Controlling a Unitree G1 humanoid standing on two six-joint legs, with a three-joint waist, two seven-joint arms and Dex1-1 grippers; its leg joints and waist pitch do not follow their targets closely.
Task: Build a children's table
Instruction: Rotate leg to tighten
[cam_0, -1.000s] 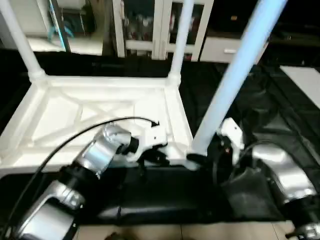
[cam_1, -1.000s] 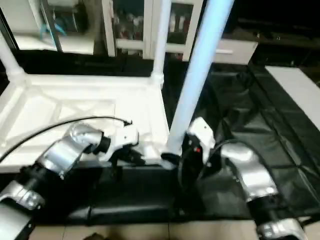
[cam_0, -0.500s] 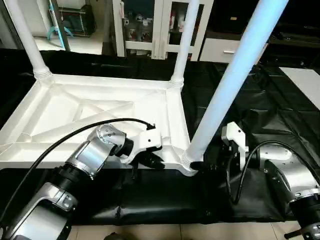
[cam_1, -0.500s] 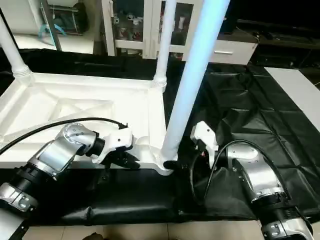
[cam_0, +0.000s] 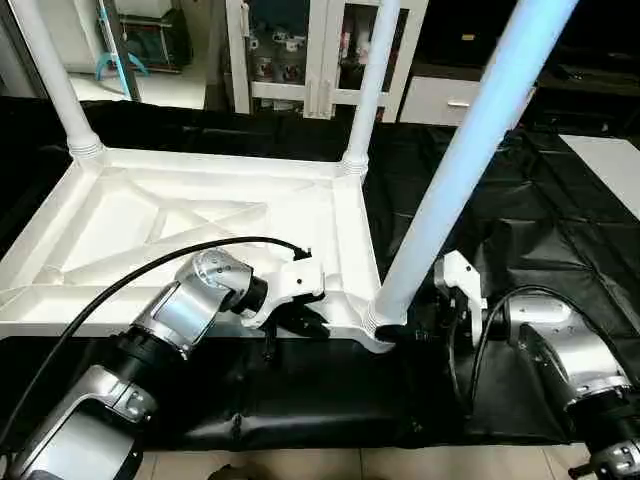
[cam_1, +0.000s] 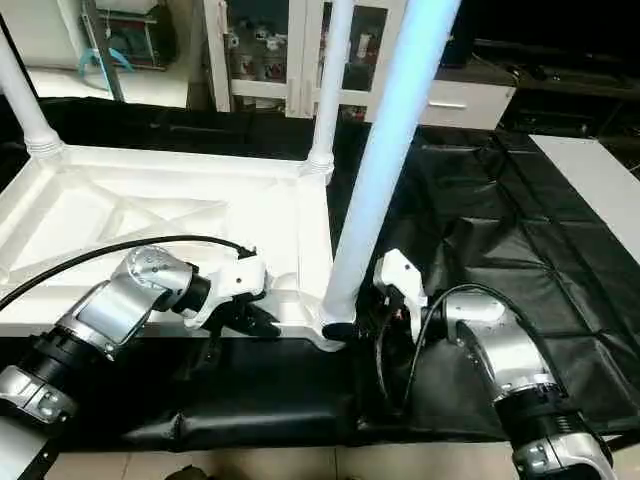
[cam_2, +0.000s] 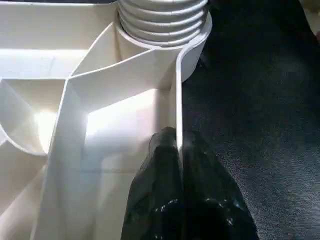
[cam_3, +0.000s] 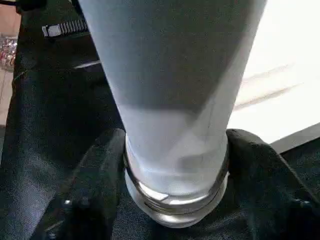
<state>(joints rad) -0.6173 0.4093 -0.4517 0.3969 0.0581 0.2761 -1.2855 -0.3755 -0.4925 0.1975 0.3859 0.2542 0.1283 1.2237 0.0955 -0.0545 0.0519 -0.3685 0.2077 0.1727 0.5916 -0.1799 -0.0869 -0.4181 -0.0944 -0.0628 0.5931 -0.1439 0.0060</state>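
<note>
Legs are going into the white plastic rectangular tabletop (cam_0: 200, 215), which lies upside down, X-ribbed underside up, on the black-cloth-covered work table (cam_0: 560, 230). Two long tapered white tube legs (cam_0: 365, 80) stand in the far corner sockets, and a third leg (cam_0: 470, 150) leans in the near corner by the right arm. The step in hand looks like seating that leg.

Doing it well probably means the right gripper (cam_3: 175, 175), whose black fingers (cam_3: 95, 180) sit on either side of the leg's base and look to be touching it, turns the leg about its own axis rather than pushing it sideways, since a tilt could cross the thread. The left gripper (cam_2: 177, 150), pinched tight on the tabletop's thin side wall beside that corner, should hold the top flat against the twist.

The left wrist view shows up close what the head views also show: ribbed thread rings (cam_2: 162, 20) at the socket mouth, so the leg may not be fully home. The head views alone show the lean.
</note>
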